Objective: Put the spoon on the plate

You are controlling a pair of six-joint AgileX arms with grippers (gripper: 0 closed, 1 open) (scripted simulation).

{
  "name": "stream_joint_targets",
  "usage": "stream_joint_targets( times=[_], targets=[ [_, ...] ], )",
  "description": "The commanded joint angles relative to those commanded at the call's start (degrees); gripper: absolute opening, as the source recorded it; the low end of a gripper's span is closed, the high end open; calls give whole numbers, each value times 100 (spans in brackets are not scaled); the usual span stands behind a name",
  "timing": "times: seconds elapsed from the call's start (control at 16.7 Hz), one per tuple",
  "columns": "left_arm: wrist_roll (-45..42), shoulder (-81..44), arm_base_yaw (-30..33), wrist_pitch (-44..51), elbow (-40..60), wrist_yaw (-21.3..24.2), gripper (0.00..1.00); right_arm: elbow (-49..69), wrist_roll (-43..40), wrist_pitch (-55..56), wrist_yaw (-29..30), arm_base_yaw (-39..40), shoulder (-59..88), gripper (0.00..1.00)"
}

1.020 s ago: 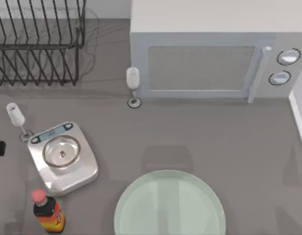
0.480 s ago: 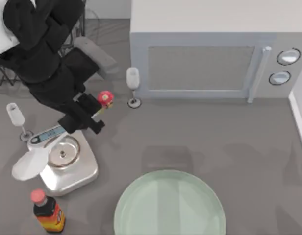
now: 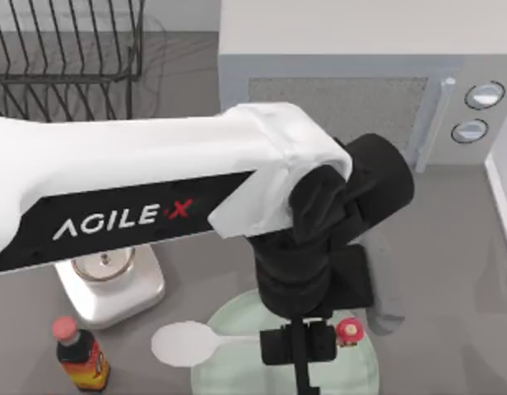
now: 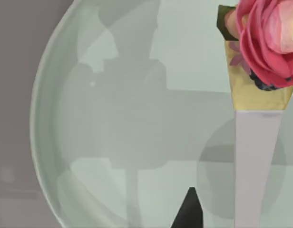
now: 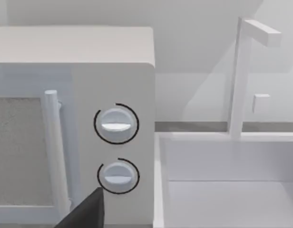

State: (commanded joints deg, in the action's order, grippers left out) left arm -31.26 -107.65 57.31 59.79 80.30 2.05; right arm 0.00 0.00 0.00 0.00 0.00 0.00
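Note:
My left arm reaches across the table from the left, and its gripper (image 3: pixel 299 344) hangs over the pale green glass plate (image 3: pixel 237 372). It is shut on the white spoon (image 3: pixel 188 342). The thin handle sits in the jaws, and the oval bowl sticks out past the plate's left rim. A pink flower ornament (image 3: pixel 350 331) caps the handle's other end. The left wrist view shows the handle (image 4: pixel 257 161), the flower (image 4: pixel 270 42) and the plate (image 4: pixel 103 123) below, with shadows on the glass. My right gripper (image 5: pixel 84 213) is parked facing the microwave's knobs.
A white microwave (image 3: pixel 336 49) fills the back right and a black wire dish rack (image 3: pixel 64 49) the back left. A steel kitchen scale (image 3: pixel 113 284) and a red-capped bottle (image 3: pixel 81 355) stand left of the plate. A white sink (image 5: pixel 232 180) lies beside the microwave.
The left arm has swung from over the scale to over the plate, carrying the spoon rightward and toward the front. One second ago the arm was almost out of view.

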Motion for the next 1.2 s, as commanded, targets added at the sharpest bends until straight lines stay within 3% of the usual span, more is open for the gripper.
stream_joint_targets(
  times=[0.48,1.2],
  targets=[
    [-52,-116,240,-65,-42,-111,0,0,0,0,0,0,0,100],
    [-424,60,685,-848,-263,222,0,0,0,0,0,0,0,100]
  ],
)
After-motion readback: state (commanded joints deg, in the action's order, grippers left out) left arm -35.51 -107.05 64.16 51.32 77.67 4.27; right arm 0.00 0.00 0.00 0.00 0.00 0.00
